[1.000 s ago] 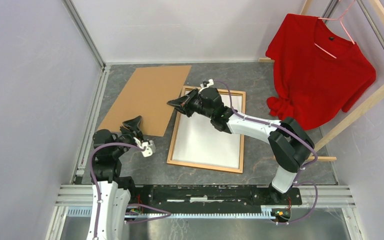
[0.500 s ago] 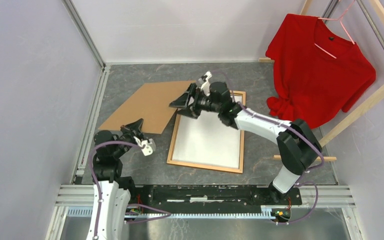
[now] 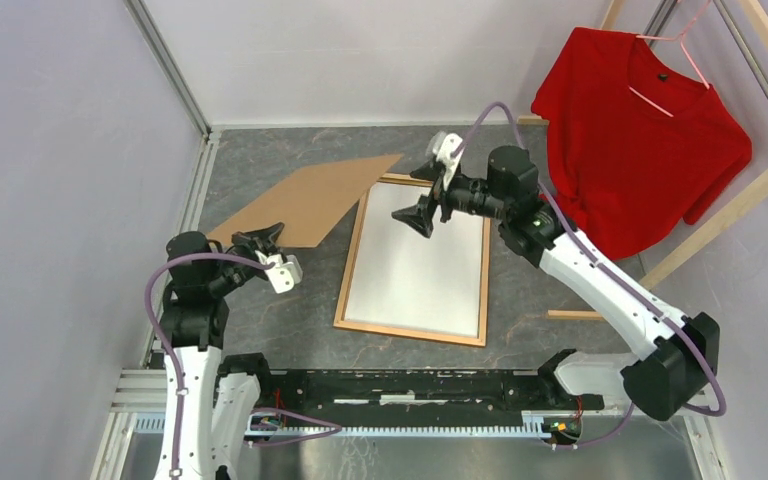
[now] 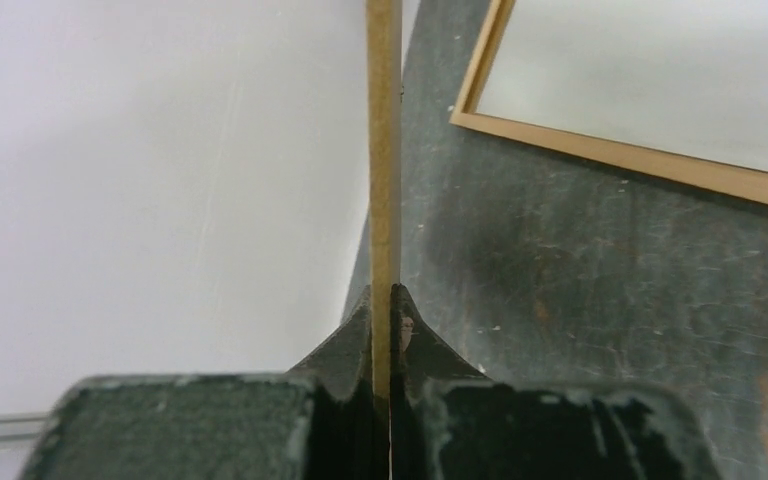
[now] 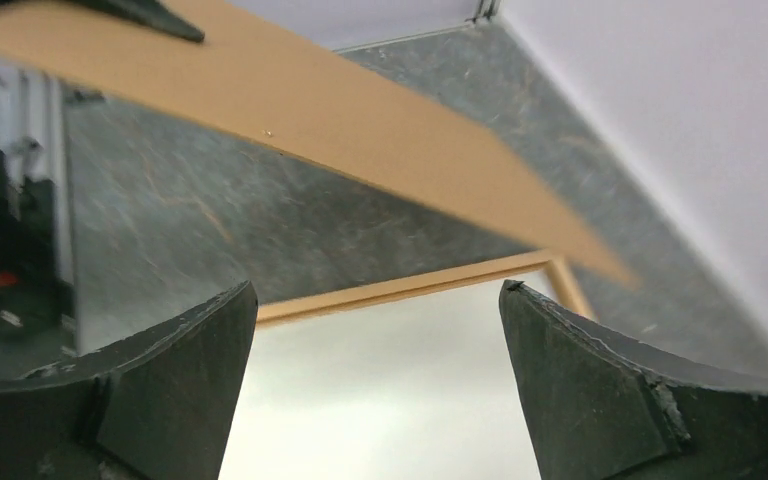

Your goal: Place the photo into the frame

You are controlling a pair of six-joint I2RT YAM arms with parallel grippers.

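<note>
The frame (image 3: 348, 268) of orange-brown wood lies flat on the grey table. The photo (image 3: 415, 270) lies inside it, plain white back up. My left gripper (image 3: 260, 238) is shut on the near edge of the brown cardboard board (image 3: 310, 195), which tilts up with its far corner over the frame's top left corner. In the left wrist view the board's edge (image 4: 384, 150) runs straight out from the left gripper (image 4: 382, 295). My right gripper (image 3: 423, 215) hangs open over the photo's far end, holding nothing. The right wrist view shows the right gripper (image 5: 376, 288), the frame rail (image 5: 400, 290), the photo (image 5: 380, 400) and the board (image 5: 310, 110).
A red shirt (image 3: 640, 130) hangs on a pink hanger from a pale wooden rack (image 3: 730, 210) at the back right. A wooden foot of the rack stands right of the frame. An aluminium rail (image 3: 185, 230) and the white wall run along the left side.
My right gripper has opened, let go of the board's right edge and swung back to the right. My left gripper has shut on the board's near edge, and the board has tilted and turned.
</note>
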